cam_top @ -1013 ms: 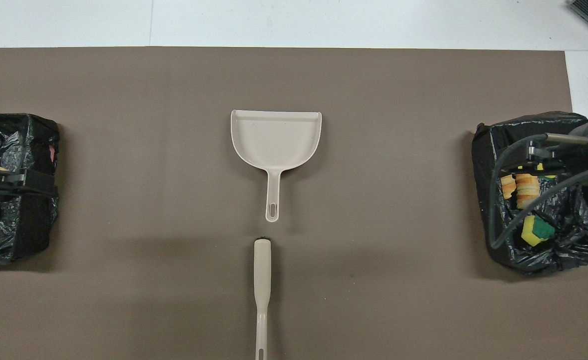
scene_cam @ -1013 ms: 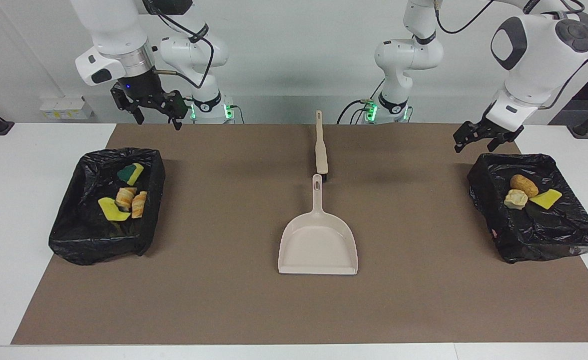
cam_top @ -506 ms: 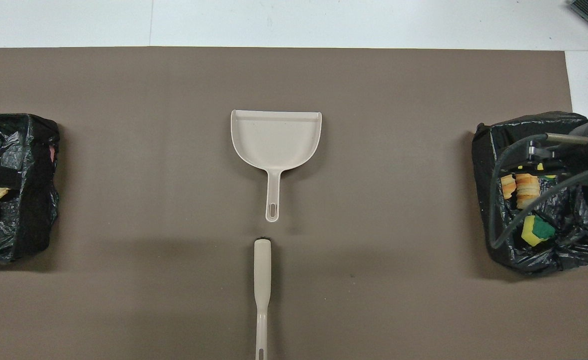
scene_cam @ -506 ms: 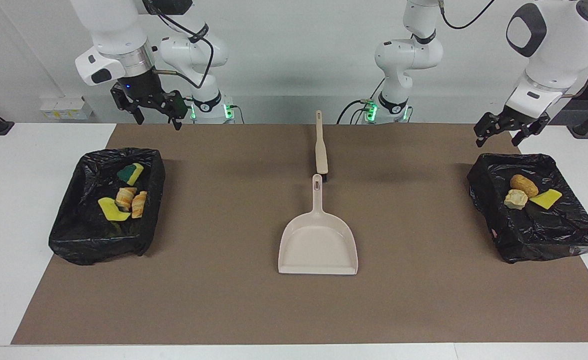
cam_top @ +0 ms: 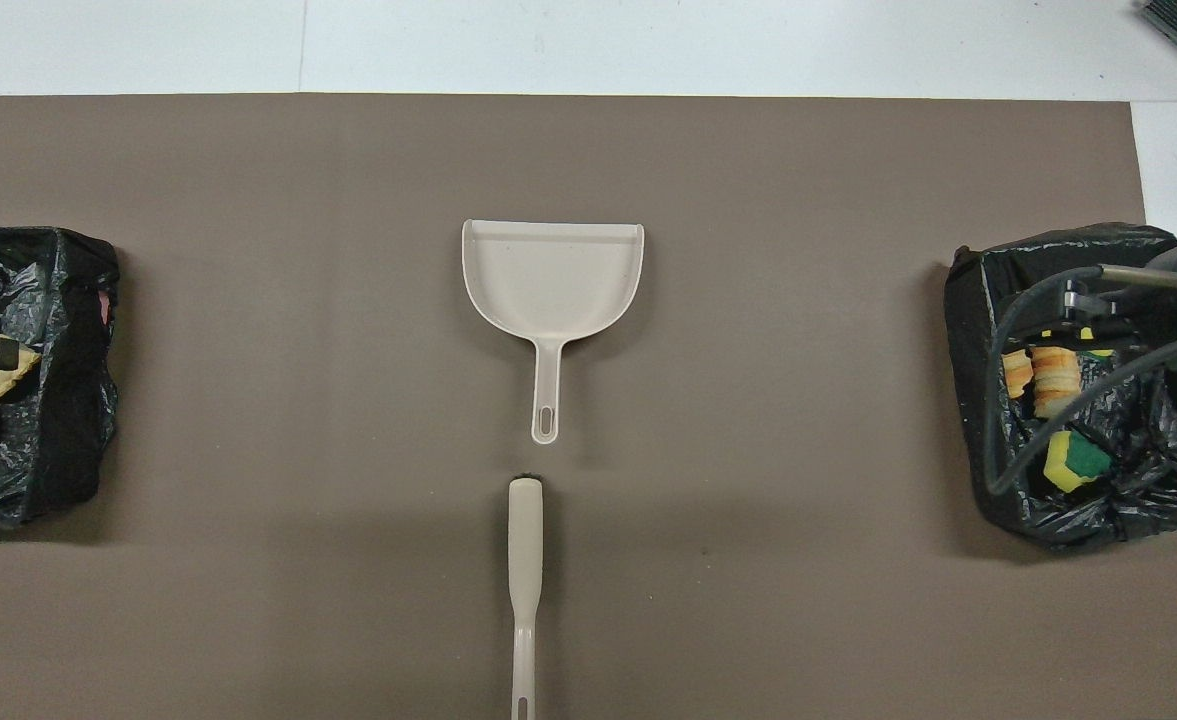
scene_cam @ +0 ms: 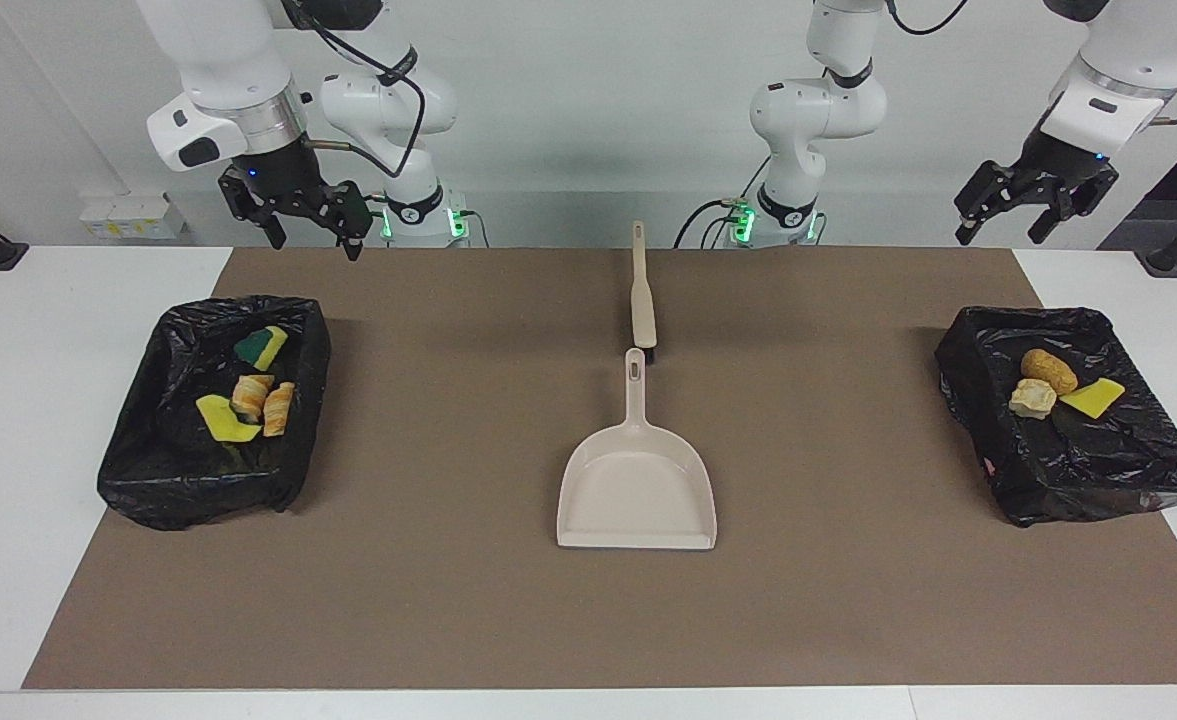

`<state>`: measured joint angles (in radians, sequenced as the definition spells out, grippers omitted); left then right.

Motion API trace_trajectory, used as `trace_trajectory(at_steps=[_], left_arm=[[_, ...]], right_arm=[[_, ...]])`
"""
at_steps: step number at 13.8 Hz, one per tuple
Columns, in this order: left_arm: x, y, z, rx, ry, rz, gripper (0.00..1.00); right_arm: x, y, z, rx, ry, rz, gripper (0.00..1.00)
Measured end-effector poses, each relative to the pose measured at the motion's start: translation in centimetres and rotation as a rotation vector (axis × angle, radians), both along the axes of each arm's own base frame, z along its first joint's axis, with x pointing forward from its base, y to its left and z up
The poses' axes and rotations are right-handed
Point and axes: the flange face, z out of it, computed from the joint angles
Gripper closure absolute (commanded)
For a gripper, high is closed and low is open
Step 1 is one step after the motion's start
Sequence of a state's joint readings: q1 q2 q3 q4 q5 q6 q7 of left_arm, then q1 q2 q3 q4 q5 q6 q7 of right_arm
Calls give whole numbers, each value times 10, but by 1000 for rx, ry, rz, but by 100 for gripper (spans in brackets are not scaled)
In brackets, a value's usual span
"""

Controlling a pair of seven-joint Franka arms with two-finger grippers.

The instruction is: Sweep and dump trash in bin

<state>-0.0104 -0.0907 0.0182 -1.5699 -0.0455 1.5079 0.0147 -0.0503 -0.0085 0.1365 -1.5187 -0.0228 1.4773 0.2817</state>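
Two black-lined bins hold the trash. The bin (scene_cam: 148,490) at the right arm's end holds a green-and-yellow sponge (scene_cam: 263,346), bread lumps (scene_cam: 251,395) and a yellow scrap (scene_cam: 223,420). The bin (scene_cam: 1078,500) at the left arm's end holds a brown lump (scene_cam: 1048,370), a pale lump (scene_cam: 1033,400) and a yellow scrap (scene_cam: 1093,398). My right gripper (scene_cam: 313,243) hangs open and empty over the mat's edge by its bin. My left gripper (scene_cam: 1003,228) is raised high over the table's edge by its bin, open and empty.
A beige dustpan (scene_cam: 638,490) lies mid-mat, mouth away from the robots, handle toward them. The beige brush (scene_cam: 642,300) lies in line with it, nearer to the robots, black bristles by the dustpan's handle. A brown mat (scene_cam: 448,600) covers the white table.
My left gripper has risen from well above its bin's rim. The right arm has barely moved.
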Motion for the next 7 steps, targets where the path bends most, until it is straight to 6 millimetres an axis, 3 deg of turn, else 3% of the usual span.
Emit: trace_trajectory(at_steps=[3,7], left_arm=[[-4,-16,1,-2,8,-10,0],[-4,-16,-7,-2,31,-4,0]], right_arm=[[0,-1,0,0,0,-1,0],[0,-1,0,0,0,-1,0]])
